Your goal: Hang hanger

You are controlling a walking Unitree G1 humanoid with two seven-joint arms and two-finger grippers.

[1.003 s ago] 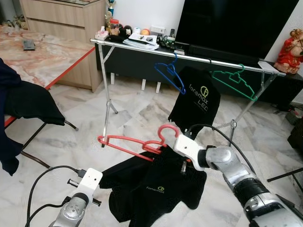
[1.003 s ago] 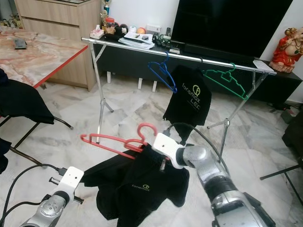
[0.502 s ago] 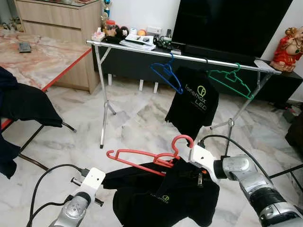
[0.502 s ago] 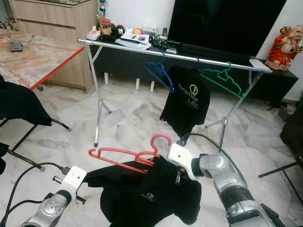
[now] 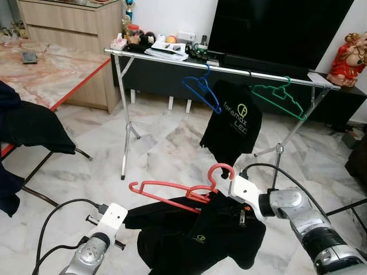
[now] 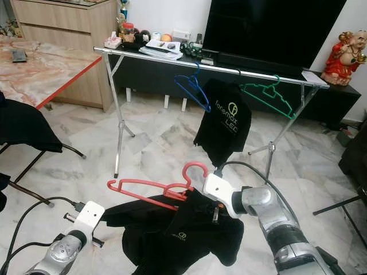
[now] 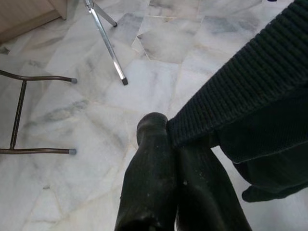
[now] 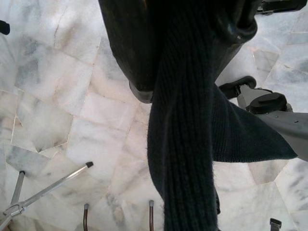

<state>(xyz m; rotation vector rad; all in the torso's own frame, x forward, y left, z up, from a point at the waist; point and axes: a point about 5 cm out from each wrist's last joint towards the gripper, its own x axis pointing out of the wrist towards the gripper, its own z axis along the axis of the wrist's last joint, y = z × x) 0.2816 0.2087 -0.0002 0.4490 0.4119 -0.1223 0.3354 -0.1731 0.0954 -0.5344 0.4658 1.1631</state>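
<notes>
A red hanger (image 5: 166, 190) lies tipped nearly flat in the air, with a black shirt (image 5: 200, 235) draped from its neck. My right gripper (image 5: 215, 197) is shut at that neck, and the shirt's knit collar (image 8: 185, 144) runs between its fingers (image 8: 127, 43). Low on the left, my left gripper (image 7: 168, 131) is shut on the shirt's ribbed edge (image 7: 240, 82). Beyond stands the silver clothes rack (image 5: 172, 57), carrying a blue hanger (image 5: 202, 90), a green hanger (image 5: 281, 97) and another black shirt (image 5: 234, 129).
A red-edged marble table (image 5: 51, 69) draped in dark clothes (image 5: 28, 123) stands at the left. Behind the rack are a TV (image 5: 275, 28), a cluttered low console (image 5: 166, 48) and a red figurine (image 5: 351, 60). Marble floor (image 5: 166, 143) lies between me and the rack.
The right gripper has carried the red hanger a little to the right and lower, and the shirt sagged with it. Over the last half second almost nothing moved.
</notes>
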